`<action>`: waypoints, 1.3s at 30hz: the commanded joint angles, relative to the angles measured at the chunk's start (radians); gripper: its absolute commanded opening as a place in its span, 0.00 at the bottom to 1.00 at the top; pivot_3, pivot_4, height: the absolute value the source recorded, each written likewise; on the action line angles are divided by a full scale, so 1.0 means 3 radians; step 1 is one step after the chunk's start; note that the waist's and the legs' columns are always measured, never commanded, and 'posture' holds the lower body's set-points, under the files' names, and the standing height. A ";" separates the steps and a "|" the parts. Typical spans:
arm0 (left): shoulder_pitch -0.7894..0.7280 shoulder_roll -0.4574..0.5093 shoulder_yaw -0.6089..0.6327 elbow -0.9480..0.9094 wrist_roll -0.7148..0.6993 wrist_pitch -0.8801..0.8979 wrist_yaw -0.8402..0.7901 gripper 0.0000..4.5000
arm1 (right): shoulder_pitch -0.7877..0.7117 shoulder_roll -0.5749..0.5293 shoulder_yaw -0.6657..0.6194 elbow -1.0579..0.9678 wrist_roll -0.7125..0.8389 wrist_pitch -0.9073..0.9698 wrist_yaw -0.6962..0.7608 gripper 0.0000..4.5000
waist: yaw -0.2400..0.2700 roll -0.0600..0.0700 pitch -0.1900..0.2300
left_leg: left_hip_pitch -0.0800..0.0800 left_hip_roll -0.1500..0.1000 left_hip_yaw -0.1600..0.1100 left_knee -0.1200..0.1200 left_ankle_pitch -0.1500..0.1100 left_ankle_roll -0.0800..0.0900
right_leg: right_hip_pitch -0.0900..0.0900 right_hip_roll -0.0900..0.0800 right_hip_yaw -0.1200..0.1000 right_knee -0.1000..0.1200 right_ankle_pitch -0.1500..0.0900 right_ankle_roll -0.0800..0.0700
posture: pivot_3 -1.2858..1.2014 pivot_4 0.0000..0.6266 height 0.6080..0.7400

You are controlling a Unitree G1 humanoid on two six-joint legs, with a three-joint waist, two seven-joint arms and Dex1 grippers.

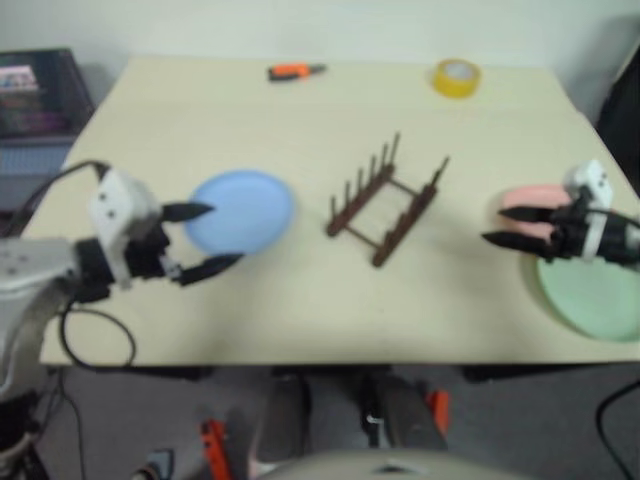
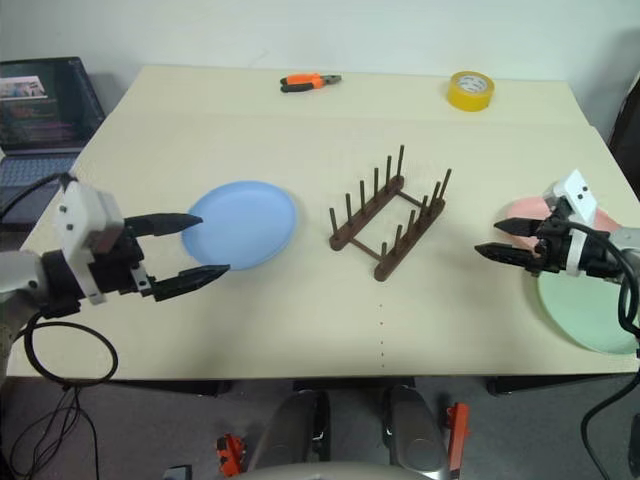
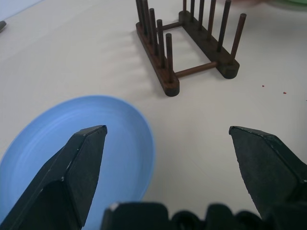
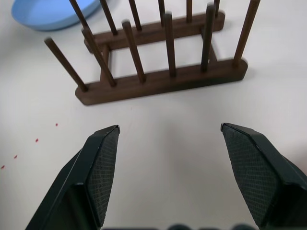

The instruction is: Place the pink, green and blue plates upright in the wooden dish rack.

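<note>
With its jaws spread wide and empty, the left gripper (image 2: pixel 188 247) has the blue plate (image 2: pixel 243 223) flat just ahead, so it should straddle the near rim squarely before closing, the wooden dish rack (image 2: pixel 388 222) waiting empty beyond.

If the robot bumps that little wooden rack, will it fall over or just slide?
The rack would probably slide rather than tip: it rests on two long base rails set well apart, low on the smooth table. It looks light, being thin pegs and slim rails with no plates in it, so a small nudge might shift it. It looks stiff, not floppy.
</note>
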 commanded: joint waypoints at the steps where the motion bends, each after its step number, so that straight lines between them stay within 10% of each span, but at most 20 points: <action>1: 0.0001 0.0041 0.0081 -0.0083 0.0025 -0.0014 0.0069 1.00 | -0.0085 0.0032 -0.0014 -0.0002 0.0033 -0.0071 0.0001 0.82 | 0.0002 0.0000 0.0000 | 0.0000 0.0000 -0.0001 0.0000 0.0000 0.0000 | 0.0000 0.0000 0.0000 0.0000 0.0000 0.0000 | 0.52 0.24 1.00; 8: 0.0115 0.0011 0.0325 -0.0371 -0.0194 0.0220 0.0243 1.00 | -0.0254 0.0175 0.0128 0.0206 -0.0048 -0.0218 0.0023 0.82 | 0.0002 -0.0001 0.0001 | -0.0002 -0.0001 -0.0001 -0.0001 0.0000 0.0000 | 0.0000 0.0000 0.0000 -0.0001 0.0000 0.0000 | 0.52 0.24 1.00; 12: -0.0193 -0.0413 -0.0393 -0.0597 -0.0203 0.0212 0.0545 1.00 | -0.0280 0.0103 0.0141 0.0241 -0.0078 -0.0249 0.0084 0.82 | 0.0039 0.0005 -0.0001 | 0.0000 -0.0003 -0.0005 0.0003 0.0000 0.0000 | 0.0006 0.0000 -0.0002 -0.0001 0.0000 0.0001 | 0.52 0.24 1.00; 20: -0.0647 -0.1613 -0.2300 0.0171 0.1285 -0.0189 0.1445 1.00 | 0.0079 -0.0169 -0.0212 -0.0301 0.0102 0.0049 -0.0028 0.82 | 0.0086 -0.0002 0.0001 | -0.0002 -0.0015 0.0000 0.0016 0.0000 0.0003 | 0.0016 -0.0002 0.0009 -0.0006 0.0011 0.0025 | 0.52 0.24 1.00; 33: -0.1320 -0.2897 -0.3017 0.1713 0.2254 -0.0465 0.2046 1.00 | 0.0840 -0.0104 -0.0817 -0.1246 0.0489 0.0527 -0.0471 0.82 | 0.0084 0.0002 -0.0002 | 0.0000 -0.0015 -0.0008 0.0020 0.0002 0.0005 | 0.0019 0.0001 0.0002 -0.0002 0.0012 0.0025 | 0.52 0.24 1.00; 39: -0.1444 -0.3108 -0.2947 0.2027 0.2380 -0.0536 0.2135 0.63 | 0.0992 -0.0102 -0.0973 -0.1432 0.0601 0.0624 -0.0630 0.82 | 0.0082 0.0001 -0.0003 | 0.0000 -0.0020 -0.0004 0.0020 0.0002 0.0006 | 0.0021 0.0001 0.0001 -0.0005 0.0015 0.0031 | 0.52 0.24 1.00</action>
